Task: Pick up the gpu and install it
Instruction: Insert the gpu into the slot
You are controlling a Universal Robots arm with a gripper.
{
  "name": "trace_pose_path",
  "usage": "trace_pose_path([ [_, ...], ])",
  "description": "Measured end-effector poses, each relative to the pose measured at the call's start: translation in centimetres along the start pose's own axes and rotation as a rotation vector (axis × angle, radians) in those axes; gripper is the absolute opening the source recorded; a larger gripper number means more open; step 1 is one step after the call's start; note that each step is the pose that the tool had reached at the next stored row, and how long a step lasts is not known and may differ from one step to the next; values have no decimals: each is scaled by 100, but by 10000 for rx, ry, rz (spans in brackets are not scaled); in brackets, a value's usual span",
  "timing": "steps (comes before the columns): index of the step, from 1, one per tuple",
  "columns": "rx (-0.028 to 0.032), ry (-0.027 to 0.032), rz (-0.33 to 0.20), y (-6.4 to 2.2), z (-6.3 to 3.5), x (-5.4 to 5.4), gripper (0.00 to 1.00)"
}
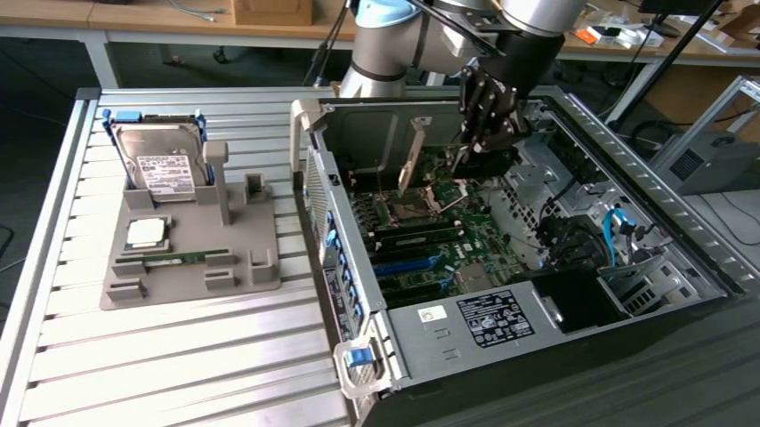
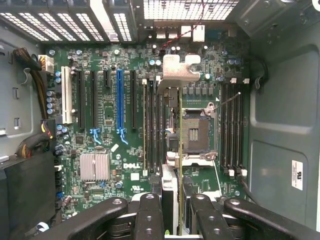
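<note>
My arm (image 1: pixel 392 40) is showing silver-grey tube sections with a pale blue cap at one joint, and a black cable is running alongside it. A black block is sitting at my wrist, below a grey cylinder. My gripper (image 1: pixel 489 120) is looking all black, built of jointed links. Seen from my wrist, my fingers (image 2: pixel 149 215) are showing as thick matte-black bars with rounded ends, each one carrying small round screws or pins along its length.
</note>
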State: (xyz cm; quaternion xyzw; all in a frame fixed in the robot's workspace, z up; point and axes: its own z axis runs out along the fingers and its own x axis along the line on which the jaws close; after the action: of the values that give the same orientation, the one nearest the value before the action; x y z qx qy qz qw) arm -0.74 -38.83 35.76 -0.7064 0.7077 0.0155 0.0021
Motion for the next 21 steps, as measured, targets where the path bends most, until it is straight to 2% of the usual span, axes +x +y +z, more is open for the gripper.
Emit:
trace_pose_path([
  [21,0,1,1,0,20,40,27],
])
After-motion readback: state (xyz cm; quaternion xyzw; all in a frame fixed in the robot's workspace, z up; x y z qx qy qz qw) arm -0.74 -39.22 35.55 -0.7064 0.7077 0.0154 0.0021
